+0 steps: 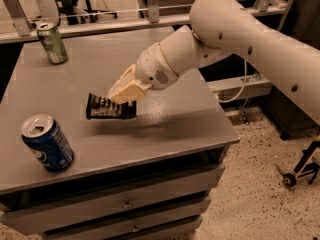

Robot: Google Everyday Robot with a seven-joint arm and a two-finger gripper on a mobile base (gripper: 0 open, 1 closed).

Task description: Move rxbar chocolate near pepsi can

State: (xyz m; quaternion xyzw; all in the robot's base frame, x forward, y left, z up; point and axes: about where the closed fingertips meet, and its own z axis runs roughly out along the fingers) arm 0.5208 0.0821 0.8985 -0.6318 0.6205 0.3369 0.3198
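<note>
The rxbar chocolate [107,107], a flat bar in a black wrapper with pale lettering, hangs just above the grey table top [165,124] near its middle, casting a shadow below it. My gripper [124,92] is shut on the bar's right end from above. The pepsi can [47,143], blue with a silver top, stands upright at the table's front left corner, left of and in front of the bar, with a gap between them.
A green can [52,43] stands at the table's back left corner. The table has drawers [125,204] in front. A metal rail [150,19] runs behind the table. A wheeled stand [300,169] is on the speckled floor to the right.
</note>
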